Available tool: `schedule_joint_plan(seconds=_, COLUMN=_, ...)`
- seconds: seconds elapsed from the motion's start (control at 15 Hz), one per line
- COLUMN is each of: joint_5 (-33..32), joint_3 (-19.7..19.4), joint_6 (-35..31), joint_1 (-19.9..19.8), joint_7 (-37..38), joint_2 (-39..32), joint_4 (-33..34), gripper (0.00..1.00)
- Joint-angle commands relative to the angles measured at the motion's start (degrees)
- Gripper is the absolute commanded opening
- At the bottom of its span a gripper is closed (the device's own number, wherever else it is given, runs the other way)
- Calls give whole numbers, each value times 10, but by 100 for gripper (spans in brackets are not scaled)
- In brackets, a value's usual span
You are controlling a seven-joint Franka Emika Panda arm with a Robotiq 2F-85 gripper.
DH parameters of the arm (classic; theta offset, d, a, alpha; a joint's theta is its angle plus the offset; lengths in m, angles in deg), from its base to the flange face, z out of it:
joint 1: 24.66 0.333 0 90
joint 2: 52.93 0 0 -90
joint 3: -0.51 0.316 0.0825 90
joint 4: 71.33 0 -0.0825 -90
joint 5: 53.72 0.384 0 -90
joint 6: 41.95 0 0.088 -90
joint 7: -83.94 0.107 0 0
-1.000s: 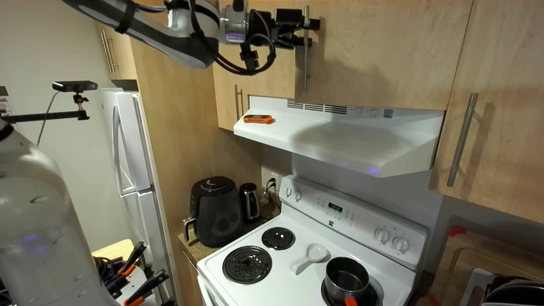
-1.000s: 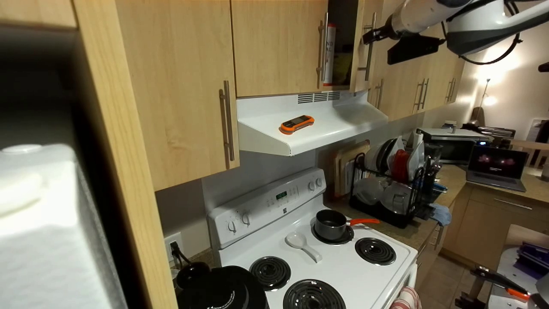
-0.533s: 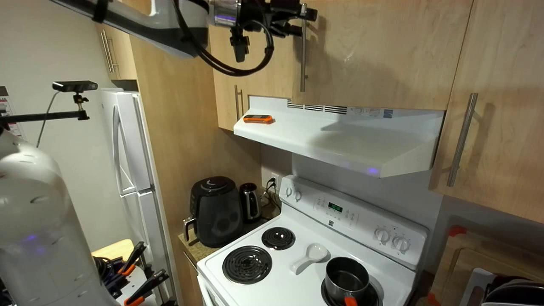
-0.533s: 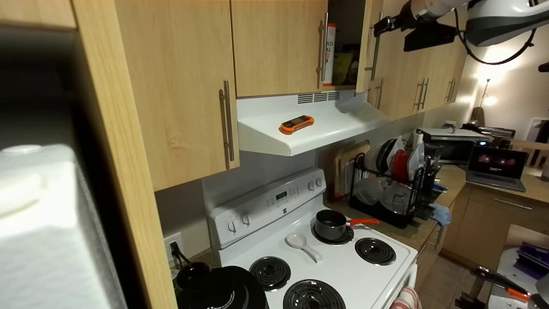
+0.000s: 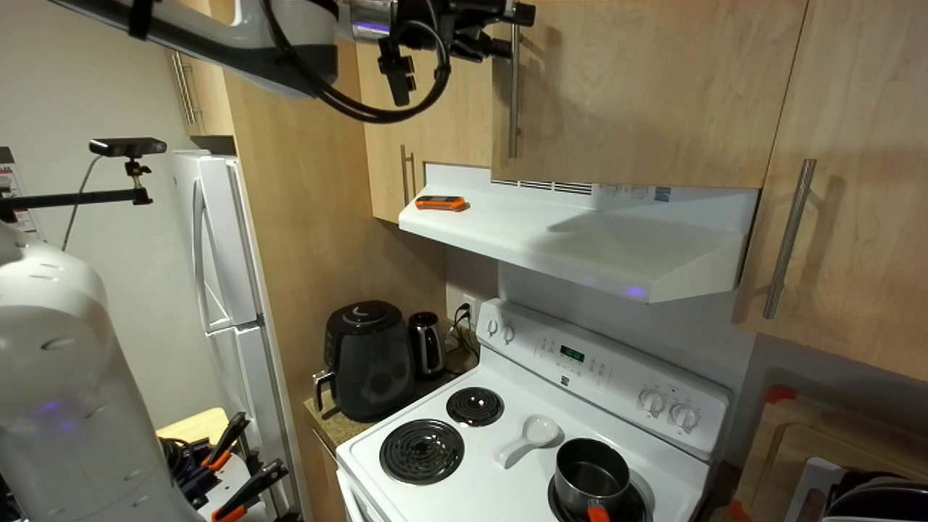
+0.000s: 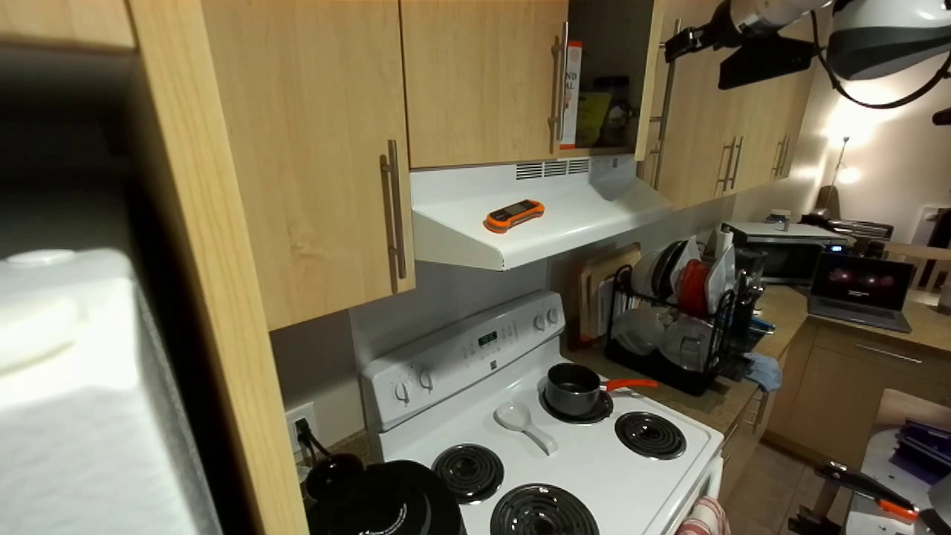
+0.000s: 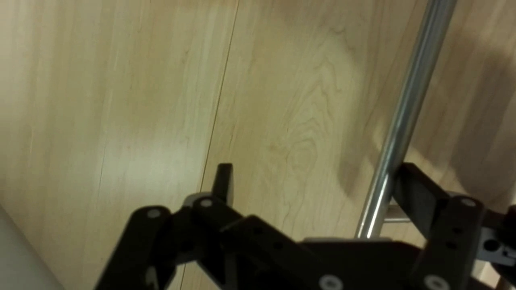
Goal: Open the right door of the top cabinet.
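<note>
I'm seeing, in both exterior views, the top cabinet [image 6: 483, 82] hanging above the range hood [image 6: 576, 223], a handheld device [image 6: 514, 215] resting on that hood, and a spoon rest [image 6: 513, 416] lying left of the pot [image 6: 570, 392] on the stove [image 6: 587, 462].

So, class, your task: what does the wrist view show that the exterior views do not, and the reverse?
Only the wrist view: how the handle lies between the spread fingers of the gripper, right by one finger and well away from its partner; whether it touches is hard to tell.

Only the exterior views: the stove, pot and orange device, in both exterior views; the inside of the open cabinet, in an exterior view.

Shared by all: the gripper, the handle and light wood.
</note>
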Motion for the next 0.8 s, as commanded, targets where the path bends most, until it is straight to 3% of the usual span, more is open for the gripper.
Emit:
schedule_joint_plan(seconds=0.0, joint_5=-21, joint_3=8, joint_6=34, joint_1=-29, joint_7=-24, joint_2=28, joint_4=-16, gripper=100)
schedule_joint_plan(seconds=0.73, joint_5=-13, joint_3=-19, joint_6=38, joint_1=-29, joint_7=-74, joint_2=61, joint_4=-33, gripper=100)
